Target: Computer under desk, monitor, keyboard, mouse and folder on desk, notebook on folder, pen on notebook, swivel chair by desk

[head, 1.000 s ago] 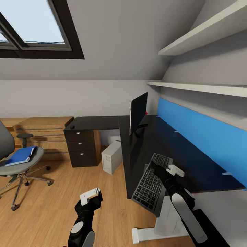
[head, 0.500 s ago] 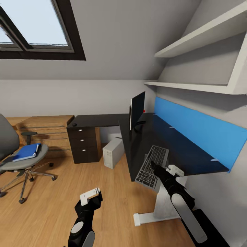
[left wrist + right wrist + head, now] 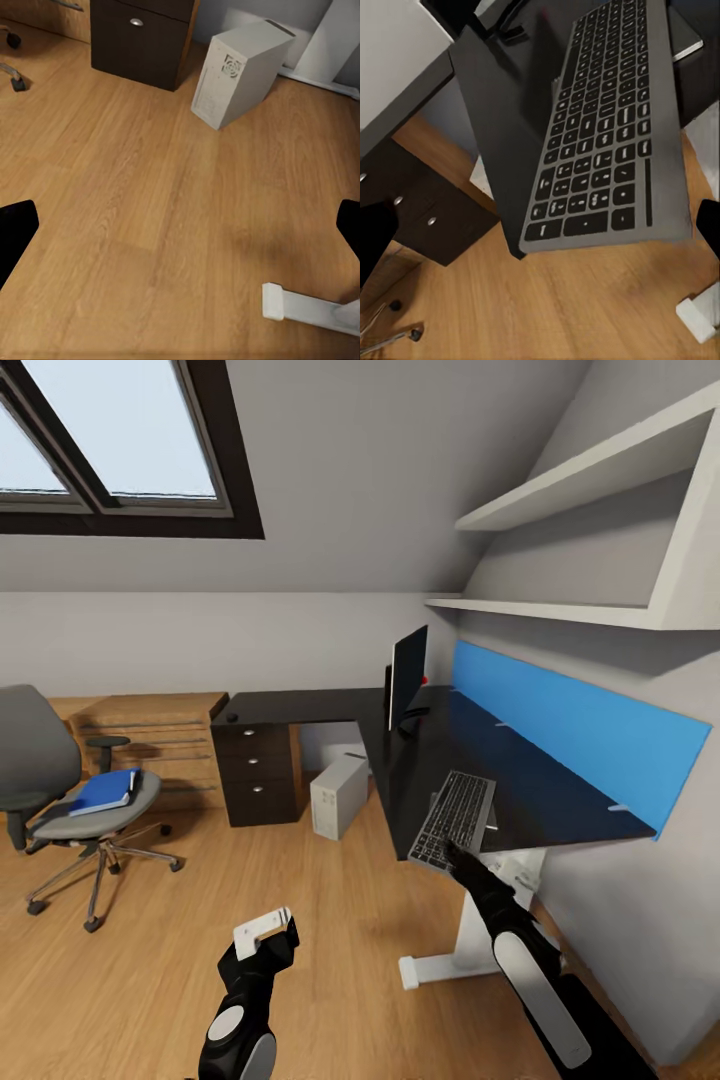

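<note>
The right gripper (image 3: 452, 850), fingers apart with nothing between them, sits just at the near end of the keyboard (image 3: 455, 817), which lies on the desk (image 3: 540, 795) overhanging its near edge; I judge it should be nudged farther in toward the monitor (image 3: 408, 676). The left gripper (image 3: 266, 929), jaws apart, hangs empty over the floor, the folder (image 3: 105, 791) waits on the swivel chair (image 3: 60, 800) at far left, and no brand or key lettering is legible.

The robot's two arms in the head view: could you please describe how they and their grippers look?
Both arms are glossy black with rounded segments and light grey oval panels on their casings. The left gripper is a black housing topped by a white block with a thin tan stripe. The right gripper tapers to a slim black tip, with a white block showing beside its wrist. No loose cables or printed markings are visible.
</note>
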{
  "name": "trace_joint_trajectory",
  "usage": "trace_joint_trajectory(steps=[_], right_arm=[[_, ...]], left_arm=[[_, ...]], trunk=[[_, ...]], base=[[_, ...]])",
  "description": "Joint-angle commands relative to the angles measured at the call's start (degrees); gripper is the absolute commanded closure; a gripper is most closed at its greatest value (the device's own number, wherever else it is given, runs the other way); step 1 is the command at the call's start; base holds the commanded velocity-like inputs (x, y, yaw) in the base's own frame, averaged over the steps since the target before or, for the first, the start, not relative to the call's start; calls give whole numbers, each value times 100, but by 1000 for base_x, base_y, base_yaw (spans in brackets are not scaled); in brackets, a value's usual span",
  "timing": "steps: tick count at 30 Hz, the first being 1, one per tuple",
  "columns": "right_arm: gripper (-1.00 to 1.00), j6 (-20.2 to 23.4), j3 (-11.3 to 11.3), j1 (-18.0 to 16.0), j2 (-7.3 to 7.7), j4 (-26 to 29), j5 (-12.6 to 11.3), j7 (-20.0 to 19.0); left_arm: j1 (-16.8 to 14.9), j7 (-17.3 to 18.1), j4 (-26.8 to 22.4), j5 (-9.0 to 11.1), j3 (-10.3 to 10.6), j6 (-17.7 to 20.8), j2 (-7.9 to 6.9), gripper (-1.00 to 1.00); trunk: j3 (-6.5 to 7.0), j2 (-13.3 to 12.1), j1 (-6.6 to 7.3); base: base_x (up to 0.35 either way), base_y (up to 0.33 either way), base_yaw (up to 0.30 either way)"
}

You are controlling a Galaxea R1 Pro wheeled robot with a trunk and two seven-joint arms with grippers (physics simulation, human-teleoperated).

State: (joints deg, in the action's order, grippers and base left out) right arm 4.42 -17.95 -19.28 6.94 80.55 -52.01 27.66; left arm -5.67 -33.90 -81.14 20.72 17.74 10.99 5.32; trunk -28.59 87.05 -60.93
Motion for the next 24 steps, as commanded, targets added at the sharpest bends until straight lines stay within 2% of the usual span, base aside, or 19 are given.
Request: trace_joint_trajectory(steps=[1,5,9,11,12,13,14,17,20,22,24], right_arm=[[-100,-105,-16,-6,-1,-58,-22,42],[-100,-775,-28,-6,-55,-288,-59,31],[-100,-1135,-31,-6,-107,-351,-169,23],[-100,-1206,-21,-6,-123,-360,-359,22],[-100,-1245,36,-6,-131,-362,-680,18],[-100,-1264,78,-6,-128,-363,-897,11],[-100,-1285,139,-6,-124,-353,-1275,-1],[-100,-1294,139,-6,-138,-371,-1469,-6],[-100,-1302,111,-6,-149,-414,-1465,-6],[-100,-1303,111,-6,-467,-450,-1448,-6],[-100,-1307,132,-6,-682,-481,-1431,-6]], left_arm=[[-4,-37,-8,27,9,22,0,-100],[-4,-14,-12,28,10,18,-2,-100],[-4,-10,-26,29,10,18,-4,-100],[-4,-15,-33,29,15,17,2,-100],[-4,-18,-38,29,17,17,7,-100],[-4,-19,-39,29,18,20,9,-100],[-4,-20,-41,29,19,24,12,-100],[-4,-20,-41,29,19,27,13,-100],[-4,-20,-36,26,26,34,13,-100],[-4,-20,-30,31,32,35,13,-100],[-4,-20,-24,35,35,40,13,-100]], trunk=[[-6,4,1],[-6,4,1],[-6,4,1],[-24,44,-21],[-42,84,-43],[-60,124,-65],[-78,165,-87],[-132,285,-153],[-186,405,-219],[-222,485,-263],[-258,566,-307]], base=[[-35,18,0],[-17,9,0],[-4,2,0],[-1,1,0],[0,0,0],[0,0,0],[0,0,0],[0,0,0],[0,0,0],[0,0,0],[0,0,0]])
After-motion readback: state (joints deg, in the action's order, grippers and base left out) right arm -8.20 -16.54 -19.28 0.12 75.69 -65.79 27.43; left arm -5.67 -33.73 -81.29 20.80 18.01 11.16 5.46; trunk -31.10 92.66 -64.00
